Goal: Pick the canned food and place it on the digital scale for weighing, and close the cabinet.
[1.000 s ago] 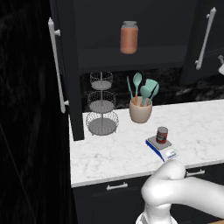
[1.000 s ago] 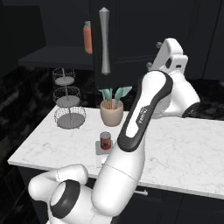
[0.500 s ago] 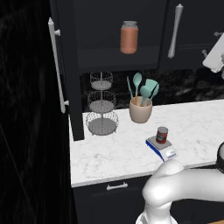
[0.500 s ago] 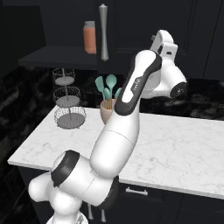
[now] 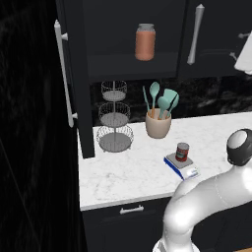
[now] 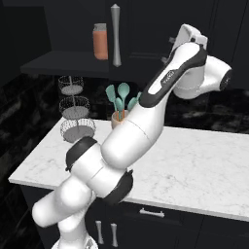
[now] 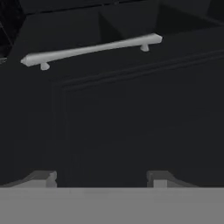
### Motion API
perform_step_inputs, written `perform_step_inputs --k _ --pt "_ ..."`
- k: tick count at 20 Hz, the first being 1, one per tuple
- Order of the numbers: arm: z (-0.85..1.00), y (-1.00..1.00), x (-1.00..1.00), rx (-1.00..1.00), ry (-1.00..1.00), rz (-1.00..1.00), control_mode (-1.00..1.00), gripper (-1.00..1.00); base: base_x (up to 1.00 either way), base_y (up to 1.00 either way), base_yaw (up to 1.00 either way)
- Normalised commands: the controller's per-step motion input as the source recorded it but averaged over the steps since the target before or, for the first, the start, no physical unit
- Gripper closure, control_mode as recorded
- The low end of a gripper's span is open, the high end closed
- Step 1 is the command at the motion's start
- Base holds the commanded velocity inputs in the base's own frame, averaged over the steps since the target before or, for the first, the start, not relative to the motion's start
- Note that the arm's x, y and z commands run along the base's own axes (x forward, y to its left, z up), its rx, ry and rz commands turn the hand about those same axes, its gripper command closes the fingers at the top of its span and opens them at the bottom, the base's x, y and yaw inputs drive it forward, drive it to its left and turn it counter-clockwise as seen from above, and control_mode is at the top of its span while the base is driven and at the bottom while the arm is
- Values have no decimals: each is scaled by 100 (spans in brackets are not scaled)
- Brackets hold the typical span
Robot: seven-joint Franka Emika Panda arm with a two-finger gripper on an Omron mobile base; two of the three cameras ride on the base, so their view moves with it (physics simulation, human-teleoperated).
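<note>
Two grey finger tips [image 7: 159, 178] stand well apart at the bottom of the hand view, the jaws wide and holding nothing, facing the black panelled door of the cabinet [image 7: 131, 122] at close range. A long silver-grey bar handle [image 7: 89, 50] runs across that door above the tips, tilted in the rolled view.

From the right base view, the white arm rises from the tabletop [image 6: 194, 165] edge and bends up to the cabinet [image 6: 146, 29], its wrist against the dark door front to the right of the same bar handle [image 6: 115, 34].

Well below and away from the jaws, the canned food [image 5: 182, 152] stands upright on the digital scale [image 5: 182, 166], which lies on the white marble tabletop [image 5: 128, 172] near its front edge. Behind it sits a beige crock of teal utensils [image 5: 158, 118], and left of that a three-tier wire stand [image 5: 114, 118]. An orange-pink jar [image 5: 145, 42] stands on the cabinet's dark shelf [image 5: 133, 61]. The left door [image 5: 74, 74] hangs open, edge-on; the right door [image 5: 211, 34] is swung nearly across the opening.
</note>
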Motion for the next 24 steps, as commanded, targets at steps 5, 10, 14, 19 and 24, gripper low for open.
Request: perform_step_inputs --k 5,10,14,19,24 --pt "-32 71 -42 0 -26 -3 -100 -100 0 0 0" --pt "-100 91 96 0 -2 -43 -100 -100 0 0 0" --pt "-53 99 99 0 -8 -52 -100 -100 0 0 0" --pt "-55 100 100 0 -7 -55 -100 -100 0 0 0" --pt "-85 81 84 17 -11 -47 -100 -100 0 0 0"
